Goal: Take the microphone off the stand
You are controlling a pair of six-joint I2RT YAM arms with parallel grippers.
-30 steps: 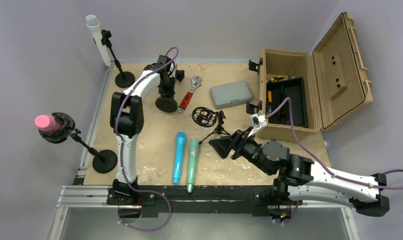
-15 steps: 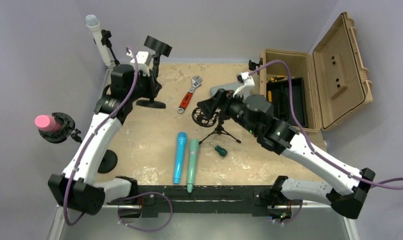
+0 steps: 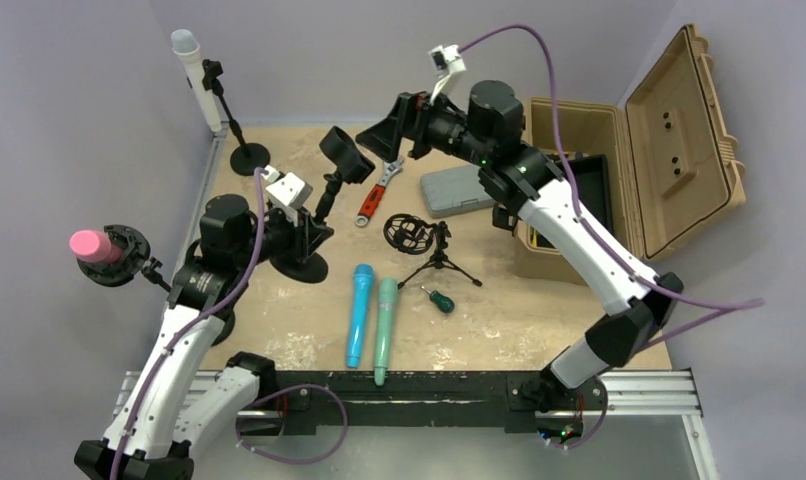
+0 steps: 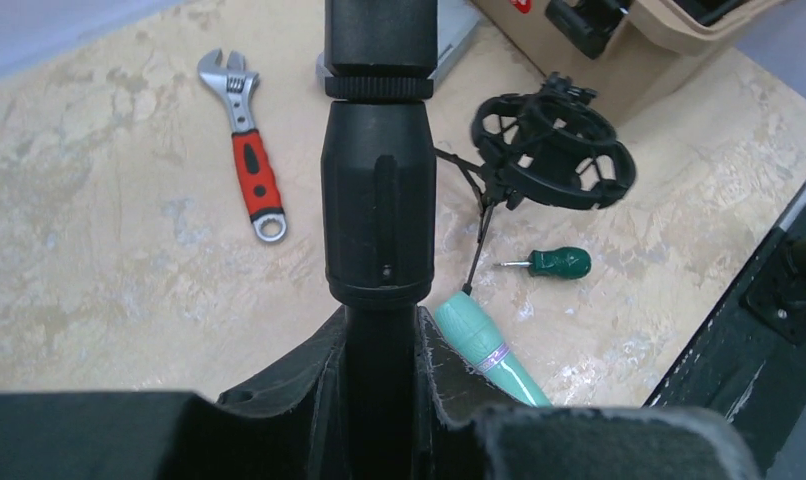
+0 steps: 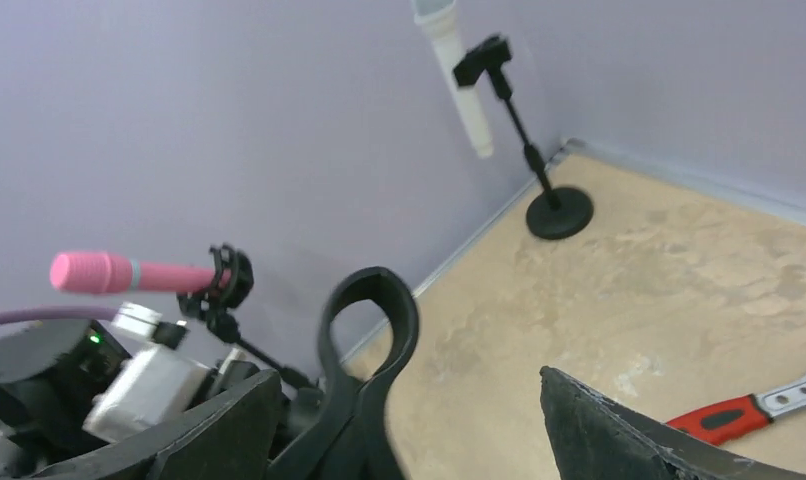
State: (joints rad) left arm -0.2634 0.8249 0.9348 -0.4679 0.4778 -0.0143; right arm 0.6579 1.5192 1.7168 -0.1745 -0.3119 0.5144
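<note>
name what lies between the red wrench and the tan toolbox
A closed grey case lies between the wrench and the toolbox; the top view shows it.

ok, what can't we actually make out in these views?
- Left wrist: black stand, top cut off by the upper edge, base hidden behind the left gripper.
- Right wrist: white microphone, head cut off by the upper edge.
- Top: toolbox, contents too dark and small, partly behind the right arm.

High overview, close wrists, common wrench (image 3: 381,187)
</note>
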